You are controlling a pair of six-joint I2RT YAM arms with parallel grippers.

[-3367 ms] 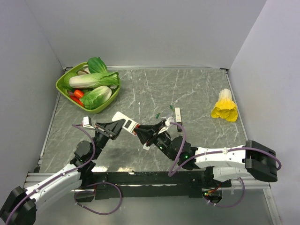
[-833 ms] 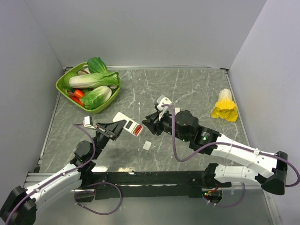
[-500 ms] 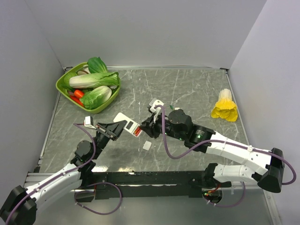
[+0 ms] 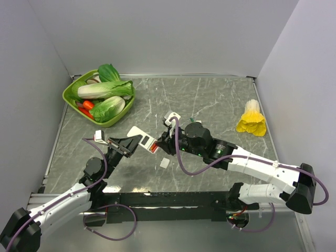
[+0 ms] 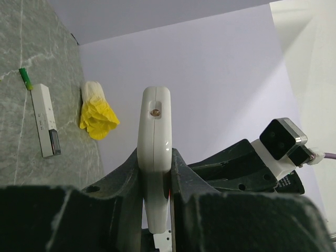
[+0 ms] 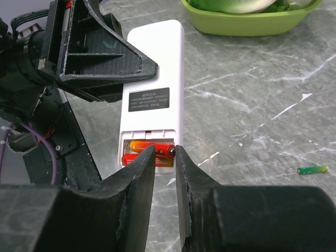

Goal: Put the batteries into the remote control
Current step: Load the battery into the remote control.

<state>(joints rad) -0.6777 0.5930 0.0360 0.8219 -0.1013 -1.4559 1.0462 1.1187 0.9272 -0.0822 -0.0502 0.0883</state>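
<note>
remote control (image 6: 152, 79): white back with a dark label, as I see it
batteries (image 6: 142, 148): orange-red
table (image 4: 210, 100): grey-green marble, pale veins
basket (image 4: 67, 97): lime green on my feed
stray piece (image 6: 311, 169): green

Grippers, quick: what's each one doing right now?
Left gripper: closed on the remote control.
Right gripper: jaws narrow at the batteries; grip cannot be told.

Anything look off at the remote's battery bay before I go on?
Yes. In the remote control, the upper battery lies slanted across the open bay, seemingly not fully seated. A small white piece, perhaps the cover, lies loose on the table nearby.
</note>
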